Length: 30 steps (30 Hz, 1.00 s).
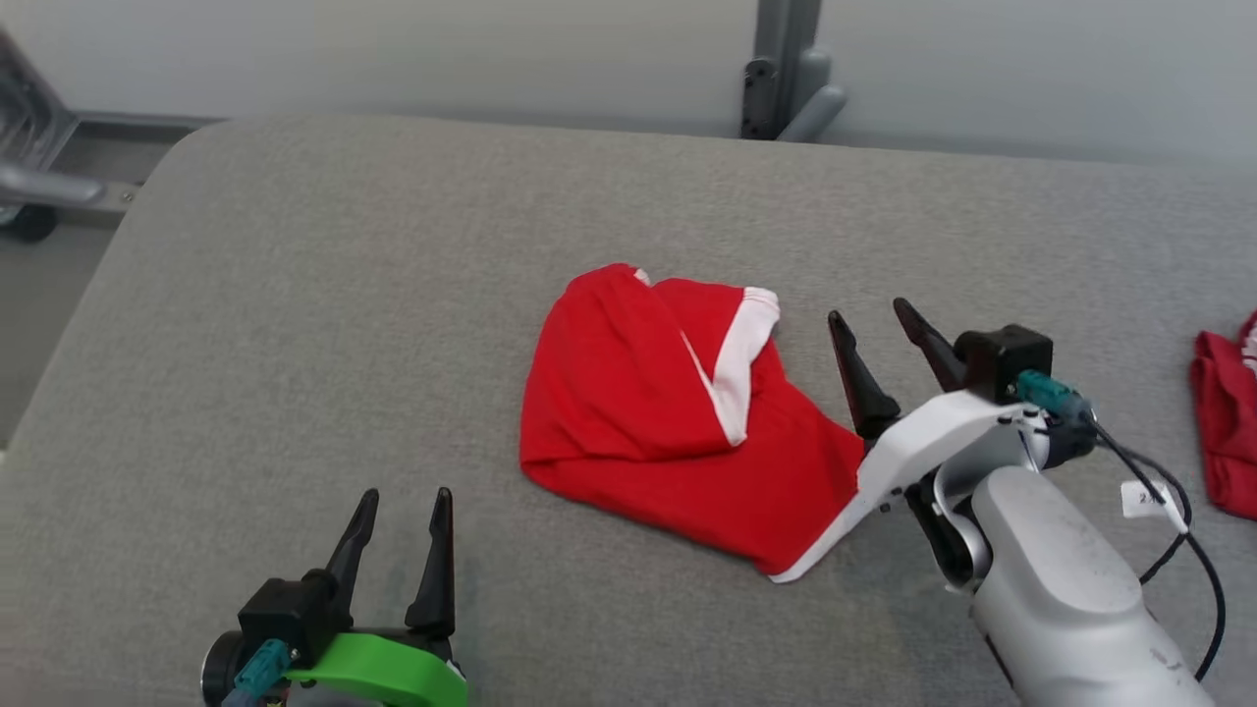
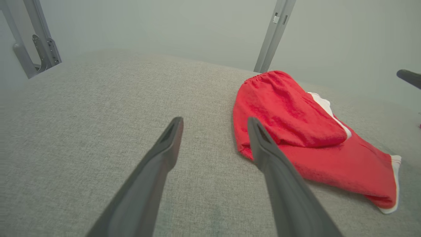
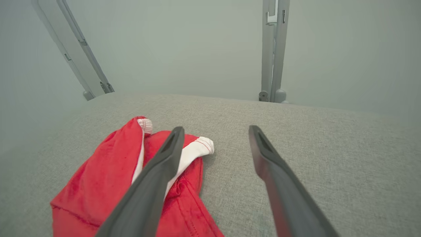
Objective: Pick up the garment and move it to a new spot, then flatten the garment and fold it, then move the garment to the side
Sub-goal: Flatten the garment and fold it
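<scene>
Surface: grey fabric-covered table point(image 1: 295, 324). Its far edge runs straight across, with a rounded corner at far left, and the left edge slants toward me.

Garment point(image 1: 648, 422): red, with white trim, lying crumpled near the middle of the table. One layer is folded over another, with a white band across the fold. Its white-edged hem comes to a point at the near right end. It is well apart from every table edge I can see.

Left gripper point(image 1: 408, 493): low at near left, fingers spread and nothing between them. It is apart from the garment, with bare fabric between. In my left wrist view the garment's near-left edge sits just past my right-hand finger.

Right gripper point(image 1: 866, 310): fingers spread, empty, just beside the garment's right end. In my right wrist view one finger crosses in front of the white band. I cannot tell whether it touches the cloth.

Open room: a broad bare stretch from the garment to the left edge, and a bare strip behind it up to the far edge. On the right there is bare fabric between my right arm and a second red cloth point(image 1: 1223, 432) at the frame's right border.

Beyond the far edge stands a grey post point(image 1: 786, 69). There is a metal frame point(image 1: 39, 157) off the far-left corner.
</scene>
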Available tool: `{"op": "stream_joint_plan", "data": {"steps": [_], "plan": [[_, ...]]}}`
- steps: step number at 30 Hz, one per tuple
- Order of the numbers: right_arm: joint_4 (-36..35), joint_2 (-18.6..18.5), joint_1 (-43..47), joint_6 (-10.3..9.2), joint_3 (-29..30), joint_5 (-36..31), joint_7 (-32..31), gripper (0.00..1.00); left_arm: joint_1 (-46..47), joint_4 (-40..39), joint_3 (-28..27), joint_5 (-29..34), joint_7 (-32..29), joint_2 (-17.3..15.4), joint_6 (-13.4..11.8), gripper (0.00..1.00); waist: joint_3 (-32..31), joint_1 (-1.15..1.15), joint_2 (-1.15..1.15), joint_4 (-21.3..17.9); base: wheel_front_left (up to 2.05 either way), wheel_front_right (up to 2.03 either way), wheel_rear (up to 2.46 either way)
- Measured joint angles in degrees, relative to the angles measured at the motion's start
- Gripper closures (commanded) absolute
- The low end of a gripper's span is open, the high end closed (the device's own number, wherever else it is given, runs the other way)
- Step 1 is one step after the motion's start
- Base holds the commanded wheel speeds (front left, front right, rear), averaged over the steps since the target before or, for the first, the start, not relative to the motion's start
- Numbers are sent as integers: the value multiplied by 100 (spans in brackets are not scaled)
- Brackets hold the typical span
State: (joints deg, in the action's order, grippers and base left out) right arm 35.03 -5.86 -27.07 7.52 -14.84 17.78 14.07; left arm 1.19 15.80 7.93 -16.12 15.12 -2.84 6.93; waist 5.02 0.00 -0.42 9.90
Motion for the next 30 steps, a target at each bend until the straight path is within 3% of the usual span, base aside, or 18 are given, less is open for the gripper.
{"op": "stream_joint_plan", "data": {"steps": [9,19,21,22,30], "plan": [[1329,-259,-938,-2,40,615,-66,0,95,-12,342,-215,0,-4,-105,0,602,0,0,997,0,0,0],[2114,-501,-1464,-2,-35,637,8,0,324,-46,548,-336,0,-3,-191,0,1162,0,0,1495,0,0,0],[2182,-505,-1542,-2,-71,644,37,63,338,-63,556,-342,0,-3,-213,0,1248,0,0,1568,0,0,0],[2192,-509,-1583,-2,-87,656,46,100,346,-69,557,-343,0,-3,-220,0,1288,0,0,1597,0,0,0],[2046,-582,-1661,1,-189,700,96,100,331,-69,499,-349,0,-2,-247,0,1334,0,0,1562,0,0,0]]}}
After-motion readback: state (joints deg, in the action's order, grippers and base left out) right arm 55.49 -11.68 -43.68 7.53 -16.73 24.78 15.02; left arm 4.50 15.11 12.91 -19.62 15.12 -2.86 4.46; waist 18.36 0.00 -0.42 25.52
